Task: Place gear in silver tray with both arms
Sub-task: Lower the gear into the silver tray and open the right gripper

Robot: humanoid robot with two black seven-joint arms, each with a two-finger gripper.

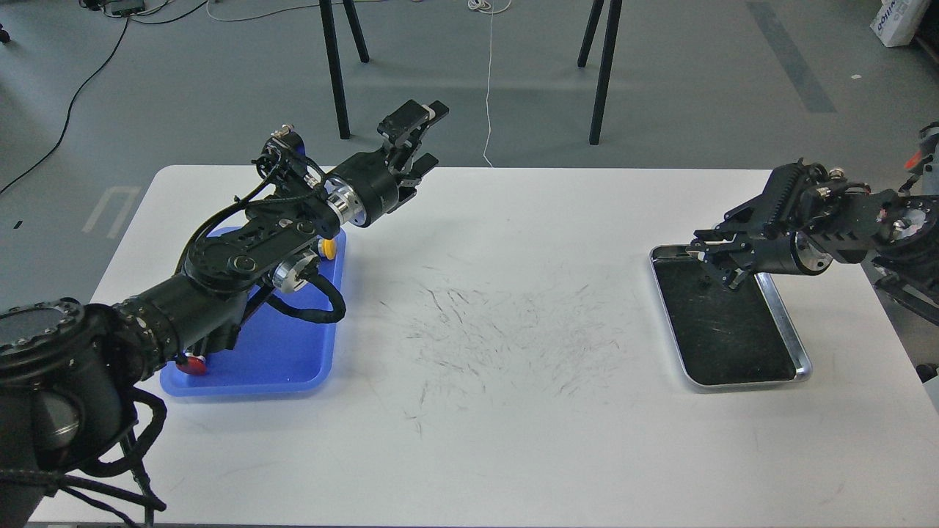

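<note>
Hovering right hand (pixel 710 258) over silver tray (pixel 796 345) far end.

Even overhead light, soft shadows, sharp focus, slight edge distortion.

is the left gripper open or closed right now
Open. The left gripper has its fingers spread apart with a clear gap, raised past the table's far edge, holding nothing.
</note>
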